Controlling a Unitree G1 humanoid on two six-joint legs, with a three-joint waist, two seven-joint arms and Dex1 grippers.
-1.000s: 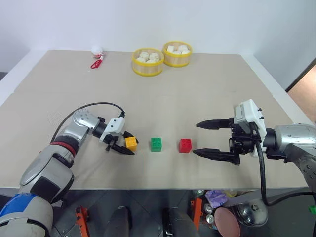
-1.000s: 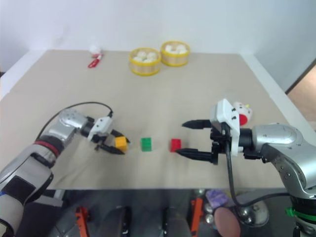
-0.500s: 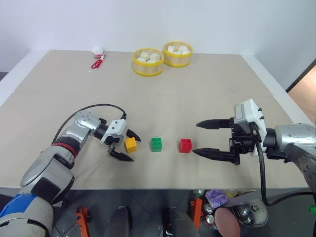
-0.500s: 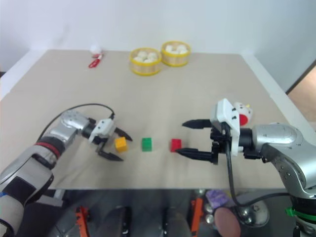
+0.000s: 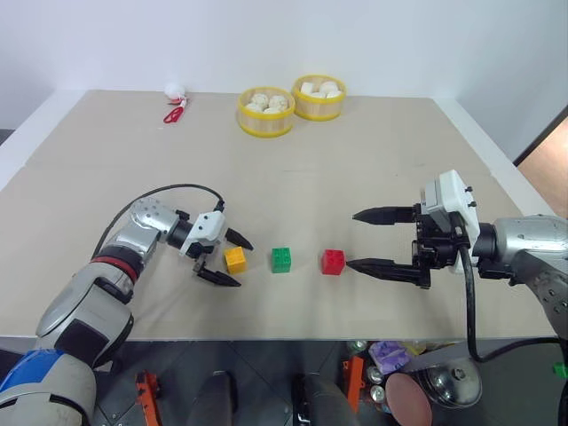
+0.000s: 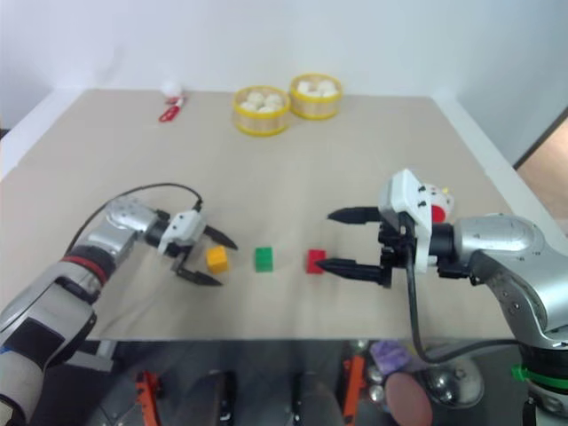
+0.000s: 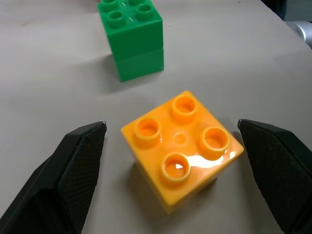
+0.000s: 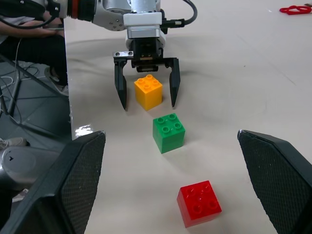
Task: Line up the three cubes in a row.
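Note:
Near the table's front edge the three cubes stand in a row running left to right: yellow-orange, green, red. All three sit upright on the table, studs up, with small gaps between them. My left gripper is open, one black finger on each side of the yellow-orange cube, and neither touches it. My right gripper hovers open just right of the red cube with nothing between its fingers. The right wrist view looks along the row at the red cube, green cube and yellow-orange cube.
Two yellow baskets of white buns stand at the back middle. A red tool and a white ball lie at the back left. A white-and-red toy figure sits behind my right hand.
My left gripper has opened and let go of the yellow-orange cube, which now rests on the table left of the green one. The right arm has hardly moved.

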